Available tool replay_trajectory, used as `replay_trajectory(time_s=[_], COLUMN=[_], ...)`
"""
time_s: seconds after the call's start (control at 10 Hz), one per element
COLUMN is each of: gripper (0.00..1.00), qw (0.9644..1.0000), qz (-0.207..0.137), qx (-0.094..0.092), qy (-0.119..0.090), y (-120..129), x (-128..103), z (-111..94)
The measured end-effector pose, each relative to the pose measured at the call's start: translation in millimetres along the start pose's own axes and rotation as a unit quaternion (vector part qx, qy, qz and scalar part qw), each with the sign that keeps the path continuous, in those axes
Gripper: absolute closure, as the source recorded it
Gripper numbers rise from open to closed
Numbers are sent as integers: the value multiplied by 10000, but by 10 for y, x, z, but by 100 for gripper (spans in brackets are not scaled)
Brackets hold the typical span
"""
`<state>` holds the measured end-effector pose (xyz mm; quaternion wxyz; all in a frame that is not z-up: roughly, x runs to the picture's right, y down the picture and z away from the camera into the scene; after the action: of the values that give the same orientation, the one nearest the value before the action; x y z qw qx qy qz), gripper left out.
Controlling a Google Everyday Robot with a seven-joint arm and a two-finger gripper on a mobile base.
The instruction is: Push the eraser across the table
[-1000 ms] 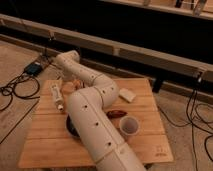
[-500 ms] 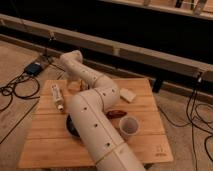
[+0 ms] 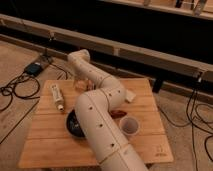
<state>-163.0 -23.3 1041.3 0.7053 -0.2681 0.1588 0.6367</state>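
Observation:
The eraser [image 3: 129, 95] is a small pale block lying flat on the light-wood table [image 3: 50, 135], toward its far right, just right of my arm's elbow. My white arm rises from the bottom of the view, bends at the elbow, and reaches back left to the wrist. The gripper [image 3: 80, 84] hangs down from the wrist over the table's far-left part, well left of the eraser and apart from it. The arm hides part of the table's middle.
A long white labelled tube [image 3: 57, 97] lies at the left. A black bowl-like object [image 3: 74, 125] sits beside the arm. A dark reddish-brown oblong [image 3: 118, 114] and a white cup [image 3: 130, 125] stand right of the arm. Cables and a box [image 3: 35, 68] lie on the floor at left.
The wrist and gripper have shifted a little to the right along the table's far side. The eraser and the other objects have not moved.

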Motion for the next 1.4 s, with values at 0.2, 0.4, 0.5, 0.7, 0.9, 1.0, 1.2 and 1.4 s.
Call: replay_trajectory(time_s=[0.2, 0.4, 0.5, 0.7, 0.9, 1.0, 1.2, 1.4], gripper=[35, 35, 35, 35, 35, 35, 35, 35], qw=[9997, 9990, 9984, 9970, 9954, 9946, 9924, 9890], qz=[216, 430, 537, 736, 913, 992, 1206, 1463], qx=[63, 143, 178, 249, 290, 297, 256, 213], qy=[16, 21, 23, 12, -14, -30, -41, -13], y=[-201, -407, -510, -709, -880, -951, -1108, -1283], x=[8, 12, 16, 15, 5, 0, 3, 34], z=[-5, -10, -11, -27, -55, -70, -93, -92])
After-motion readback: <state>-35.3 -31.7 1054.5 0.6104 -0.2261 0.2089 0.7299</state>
